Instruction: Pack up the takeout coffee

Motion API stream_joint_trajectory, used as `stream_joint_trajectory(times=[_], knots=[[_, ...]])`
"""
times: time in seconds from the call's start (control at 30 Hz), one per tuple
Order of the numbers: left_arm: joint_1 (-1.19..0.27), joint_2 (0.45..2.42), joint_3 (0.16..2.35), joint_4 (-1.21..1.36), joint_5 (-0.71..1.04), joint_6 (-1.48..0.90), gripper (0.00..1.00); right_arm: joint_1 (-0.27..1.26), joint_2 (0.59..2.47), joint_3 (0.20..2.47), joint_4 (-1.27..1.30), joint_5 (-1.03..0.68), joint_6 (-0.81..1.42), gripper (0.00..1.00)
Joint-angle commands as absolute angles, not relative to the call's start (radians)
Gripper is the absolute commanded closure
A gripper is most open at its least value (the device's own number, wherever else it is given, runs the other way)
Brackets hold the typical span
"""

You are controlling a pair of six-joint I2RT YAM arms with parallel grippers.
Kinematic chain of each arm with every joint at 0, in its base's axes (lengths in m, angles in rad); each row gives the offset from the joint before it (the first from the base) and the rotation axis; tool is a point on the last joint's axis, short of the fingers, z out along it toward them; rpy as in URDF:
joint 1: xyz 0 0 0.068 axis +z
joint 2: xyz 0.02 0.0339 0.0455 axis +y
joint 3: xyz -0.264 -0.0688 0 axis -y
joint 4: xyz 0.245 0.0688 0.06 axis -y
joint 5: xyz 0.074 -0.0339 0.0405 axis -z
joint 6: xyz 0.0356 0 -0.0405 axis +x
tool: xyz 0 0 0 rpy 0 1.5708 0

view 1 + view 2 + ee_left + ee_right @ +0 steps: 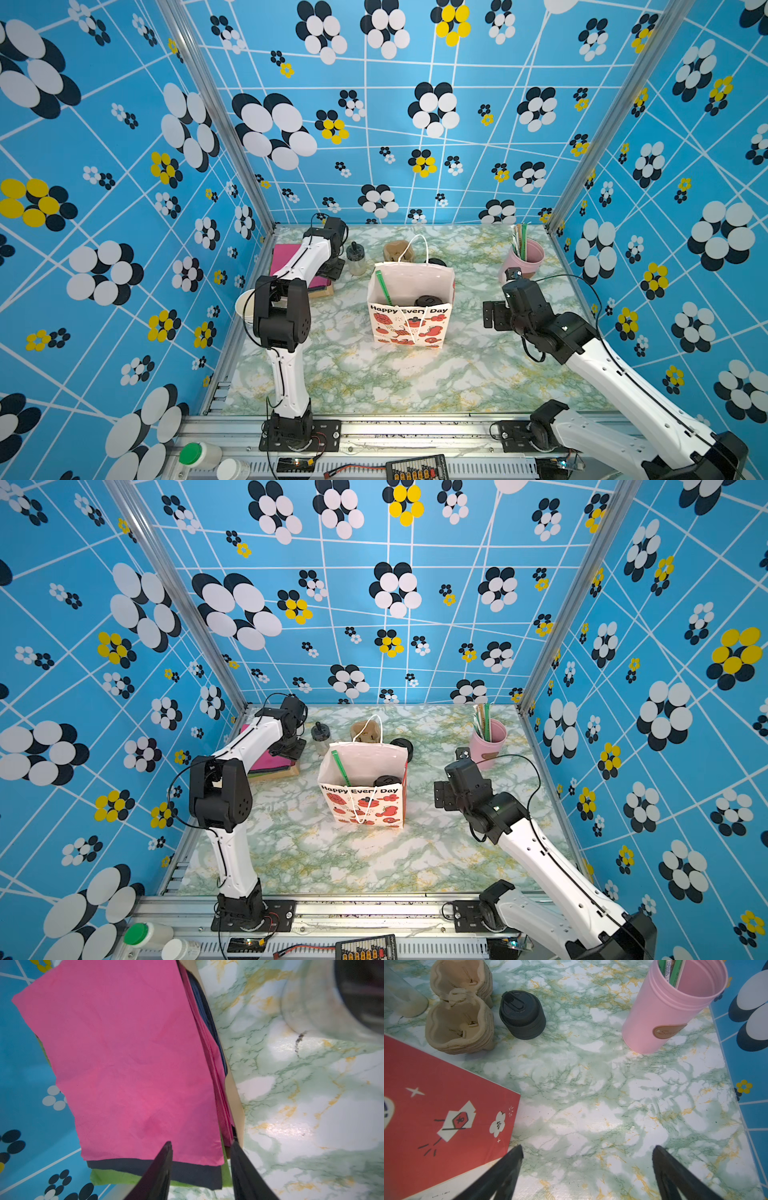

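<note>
A: Where was the takeout coffee [428, 300]?
B: Upright inside the bag [409, 328]; left claw [200, 1145] half spread astride the pink napkin stack [124, 1053] corner; right claw [587, 1153] wide, empty; I'd have pinched only the top sheet.

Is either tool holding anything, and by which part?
Nothing held: left tool straddles the pink napkin at its edge, jaws apart; right tool open, empty.
</note>
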State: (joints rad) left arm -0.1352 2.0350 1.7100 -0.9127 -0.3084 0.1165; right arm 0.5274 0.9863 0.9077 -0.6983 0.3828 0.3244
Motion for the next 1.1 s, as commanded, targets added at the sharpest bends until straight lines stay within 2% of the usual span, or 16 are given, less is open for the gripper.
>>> stream_joint_trajectory(times=[0.0,0.3,0.63,0.7,1.07], knots=[[-0.125,2.058,1.705,-0.91,-0.317,0.127,0.54,0.52,0.982,0.896,-0.7,0.37,0.31,0.01],[-0.124,2.102,1.705,-0.922,-0.311,0.121,0.56,0.52,0.986,0.894,-0.701,0.367,0.309,0.01],[-0.118,2.119,1.712,-0.926,-0.305,0.11,0.84,0.52,0.991,0.893,-0.698,0.368,0.304,0.01],[-0.118,2.109,1.715,-0.926,-0.306,0.11,0.87,0.52,0.991,0.893,-0.698,0.367,0.304,0.01],[-0.115,2.08,1.723,-0.934,-0.281,0.11,0.87,0.521,0.997,0.899,-0.703,0.357,0.305,0.01]])
